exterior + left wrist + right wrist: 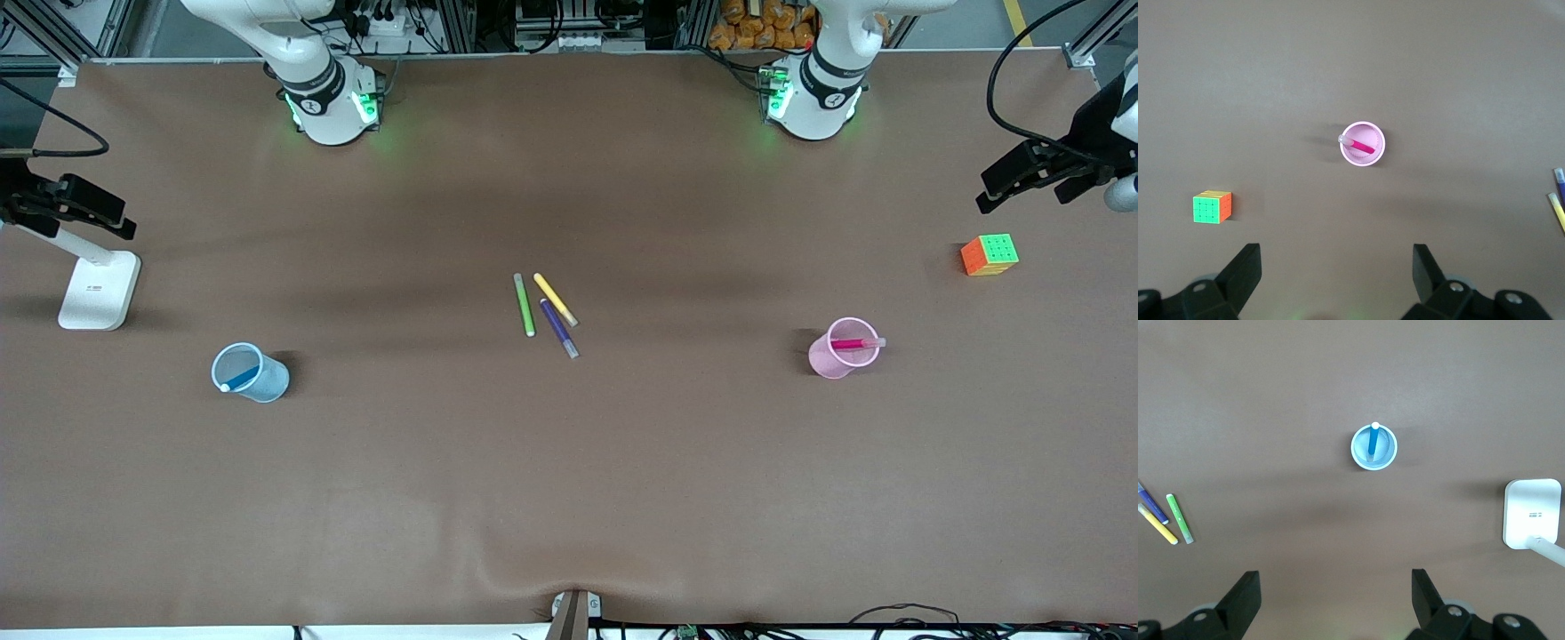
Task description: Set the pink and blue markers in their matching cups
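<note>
The pink marker (858,343) stands slanted in the pale pink cup (822,357) toward the left arm's end of the table, its pale tip over the rim. In the light blue cup (271,384), toward the right arm's end, leans the blue marker (238,380). My left gripper (1337,270) hangs open and empty high over bare table, with the pink cup (1378,152) and pink marker (1358,145) apart from it below. My right gripper (1336,593) is likewise open and empty high over bare table, away from the blue cup (1390,453) and blue marker (1373,442). Both grippers show in the front view.
A green pen (524,305), a yellow pen (555,299) and a purple pen (558,327) lie together mid-table. A colour cube (989,254) sits at the left arm's end. A white stand base (100,289) is at the right arm's end.
</note>
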